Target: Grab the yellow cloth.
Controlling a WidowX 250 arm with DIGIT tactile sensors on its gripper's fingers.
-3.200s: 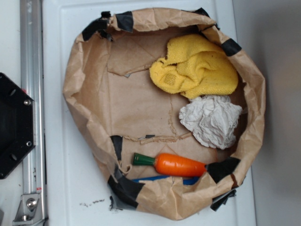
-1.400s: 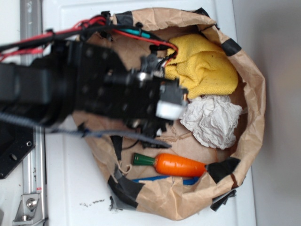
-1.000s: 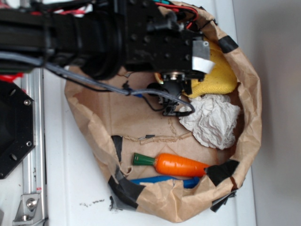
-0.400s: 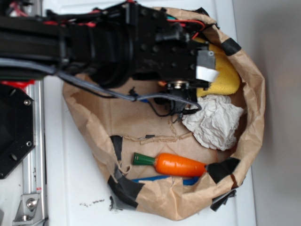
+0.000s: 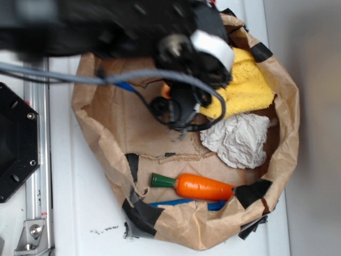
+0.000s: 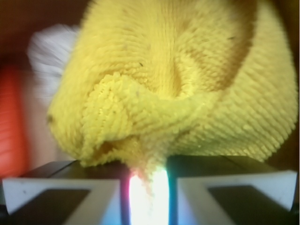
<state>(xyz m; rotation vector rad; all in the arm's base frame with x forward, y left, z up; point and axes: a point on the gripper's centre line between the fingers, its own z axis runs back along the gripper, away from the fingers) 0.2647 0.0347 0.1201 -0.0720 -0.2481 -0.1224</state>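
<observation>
Yellow cloth (image 5: pixel 250 88): exterior view, upper right of the frame, inside a brown paper bag (image 5: pixel 112 122) with black-taped rim, standing on a white bench (image 5: pixel 80 213). Only its right portion shows; the rest is hidden under the black arm (image 5: pixel 106 26), which enters from the upper left. Hand (image 5: pixel 184 104): blurred, at the cloth's left edge; its state cannot be read in this view. White paper wad (image 5: pixel 237 140): just below the cloth, touching or nearly so. Toy carrot (image 5: pixel 200 186): lower centre, well apart from the cloth, lying above a blue item (image 5: pixel 184 203) partly hidden by the bag's folded edge.

Yellow cloth (image 6: pixel 187 84): wrist view, fills most of the frame, terry loops sharp. A narrow fold tapers down into the slot between the two fingers (image 6: pixel 65 197) at the bottom edge. Hand (image 6: pixel 147 197): clenched on this fold, with only a thin bright gap left.

Risks, as judged: the grip holds only a thin tongue of fabric, so a quick lift may let the soft pile slide free. The wad lies close enough to be dragged along or knocked. The bag wall sits near the cloth and could catch the trailing bulk.
</observation>
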